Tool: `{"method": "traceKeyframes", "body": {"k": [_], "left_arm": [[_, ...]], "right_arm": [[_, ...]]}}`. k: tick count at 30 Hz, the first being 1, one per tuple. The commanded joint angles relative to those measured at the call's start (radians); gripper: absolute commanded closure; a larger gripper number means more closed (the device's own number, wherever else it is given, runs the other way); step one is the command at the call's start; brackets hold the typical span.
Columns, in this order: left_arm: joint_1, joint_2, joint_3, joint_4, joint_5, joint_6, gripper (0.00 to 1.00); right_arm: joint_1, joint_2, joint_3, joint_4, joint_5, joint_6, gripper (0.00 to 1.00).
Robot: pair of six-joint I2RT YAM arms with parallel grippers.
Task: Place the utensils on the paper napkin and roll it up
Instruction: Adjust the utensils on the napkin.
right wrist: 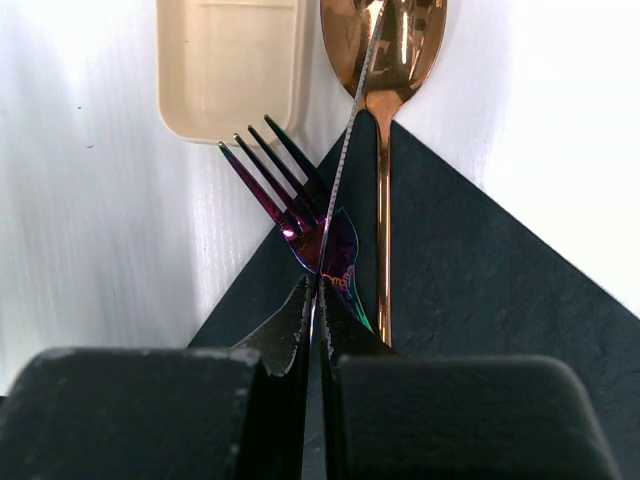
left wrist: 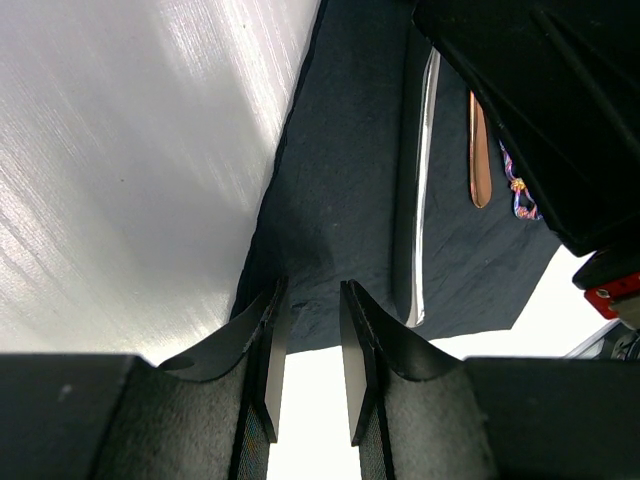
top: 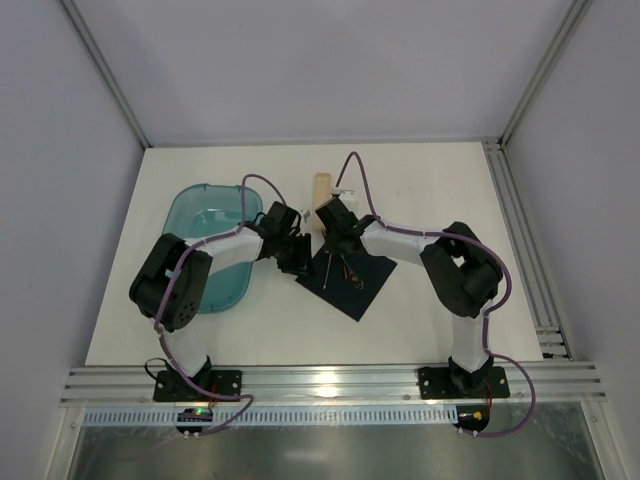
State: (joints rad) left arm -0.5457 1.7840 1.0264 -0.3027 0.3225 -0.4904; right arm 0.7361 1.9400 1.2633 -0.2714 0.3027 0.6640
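Altogether on the table (top: 430, 190): three utensils, one napkin, one teal tub (top: 200, 215), one cream tray (top: 322, 188), two grippers.
Utensils: a fork (right wrist: 290, 190) with rainbow-tinted tines, a copper spoon (right wrist: 410, 45) and a knife (right wrist: 345, 165) (seen edge-on, as a thin serrated line).
Napkin (top: 365, 285): dark navy, flat near the table's middle, turned like a diamond, to the right of the tub.
Where the utensils lie: handles on the napkin; the fork tines and spoon bowl reach past its far corner, just beside the cream tray.
Right gripper (right wrist: 318, 295): over that far corner, fingers closed on the knife, which runs away from the fingertips across the spoon bowl.
Left gripper (left wrist: 313, 295): low at the napkin's left corner, fingers a narrow gap apart with nothing between them; the utensils lie off to one side, apart from it.
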Motion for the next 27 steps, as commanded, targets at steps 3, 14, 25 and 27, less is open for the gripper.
{"method": "traceKeyframes", "body": {"k": [3,14,25,27], "left_arm": [[0.001,-0.003,0.000,-0.078,-0.074,0.027,0.68],[0.001,-0.015,0.003,-0.084,-0.079,0.024,0.68],[0.001,-0.020,-0.009,-0.075,-0.077,0.016,0.68],[0.003,-0.018,-0.008,-0.073,-0.076,0.015,0.68]], "right_arm": [[-0.009,-0.068,-0.030,0.066,-0.022,-0.112,0.92],[-0.003,-0.191,-0.081,-0.014,-0.117,-0.095,0.69],[0.068,-0.176,-0.107,-0.049,-0.082,0.048,0.70],[0.081,-0.141,-0.096,-0.049,-0.068,0.048,0.73]]}}
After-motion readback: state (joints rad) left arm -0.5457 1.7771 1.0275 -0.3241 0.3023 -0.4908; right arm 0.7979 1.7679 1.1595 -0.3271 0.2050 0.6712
